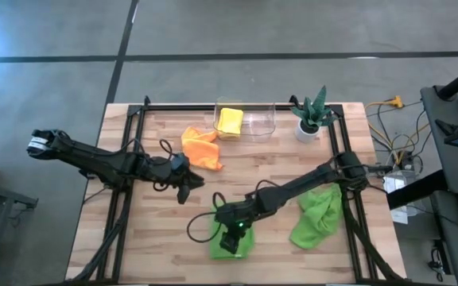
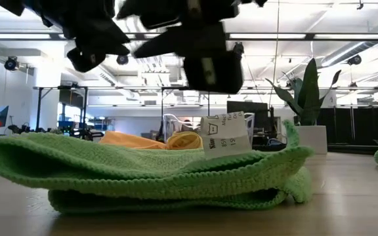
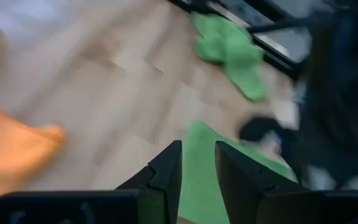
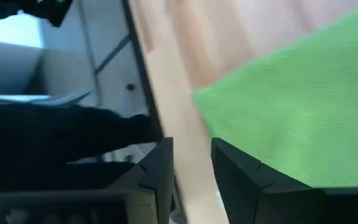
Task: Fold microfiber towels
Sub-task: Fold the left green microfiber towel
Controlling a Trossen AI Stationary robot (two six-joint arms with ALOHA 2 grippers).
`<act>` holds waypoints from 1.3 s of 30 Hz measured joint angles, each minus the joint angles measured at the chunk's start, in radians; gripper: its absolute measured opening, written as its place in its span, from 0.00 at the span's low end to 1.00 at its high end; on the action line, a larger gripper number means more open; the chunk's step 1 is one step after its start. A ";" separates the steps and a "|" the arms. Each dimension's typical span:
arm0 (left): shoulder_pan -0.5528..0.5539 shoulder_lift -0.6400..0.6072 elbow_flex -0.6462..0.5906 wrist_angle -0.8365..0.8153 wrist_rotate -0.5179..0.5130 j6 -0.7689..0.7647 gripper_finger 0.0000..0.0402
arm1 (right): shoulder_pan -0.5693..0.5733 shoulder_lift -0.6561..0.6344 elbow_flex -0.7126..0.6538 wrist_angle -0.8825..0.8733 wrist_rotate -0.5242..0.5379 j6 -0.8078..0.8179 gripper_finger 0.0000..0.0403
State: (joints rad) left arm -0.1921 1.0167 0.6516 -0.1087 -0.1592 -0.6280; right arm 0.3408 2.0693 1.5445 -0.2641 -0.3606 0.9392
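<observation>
wooden worktop (image 1: 261, 171) carries all four cloths. right tool (image 1: 230, 238), fingers a narrow gap apart and gripping nothing, hangs right over the folded green towel (image 1: 241, 245); that fold looks unfinished. beyond it lies the crumpled green towel (image 1: 318, 214), likely next, needing a corner pinch. left tool (image 1: 183, 191), slightly parted, moves beside the orange towel (image 1: 199, 147); farther off, the yellow towel (image 1: 230, 121).

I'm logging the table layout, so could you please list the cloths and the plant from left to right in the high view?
orange towel → yellow towel → potted plant. The folded green towel under the right gripper overlaps the yellow one's span, so I leave it out, as I do the crumpled green towel, which overlaps the plant's.
</observation>
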 joint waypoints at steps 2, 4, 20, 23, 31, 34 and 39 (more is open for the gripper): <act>0.000 0.019 -0.019 0.053 0.112 -0.042 0.20 | 0.002 -0.044 -0.014 -0.064 0.064 -0.014 0.25; -0.008 0.057 -0.047 0.133 0.243 -0.085 0.20 | 0.017 -0.096 -0.039 -0.141 0.174 -0.021 0.25; -0.106 0.543 -0.140 0.843 0.339 -0.538 0.20 | 0.040 -0.372 -0.756 0.415 0.346 0.538 0.25; -0.111 0.568 -0.124 0.841 0.338 -0.569 0.20 | 0.037 -0.369 -0.769 0.437 0.332 0.544 0.23; -0.133 0.555 -0.123 0.770 0.334 -0.634 0.20 | 0.035 -0.351 -0.758 0.436 0.308 0.504 0.23; -0.149 0.555 -0.124 0.739 0.333 -0.652 0.20 | 0.032 -0.351 -0.759 0.432 0.308 0.500 0.23; -0.165 0.563 -0.127 0.702 0.326 -0.704 0.20 | 0.020 -0.350 -0.759 0.433 0.278 0.497 0.23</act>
State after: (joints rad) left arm -0.3575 1.5795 0.5251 0.5936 0.1671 -1.3316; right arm 0.3610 1.7194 0.7853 0.1685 -0.0828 1.4364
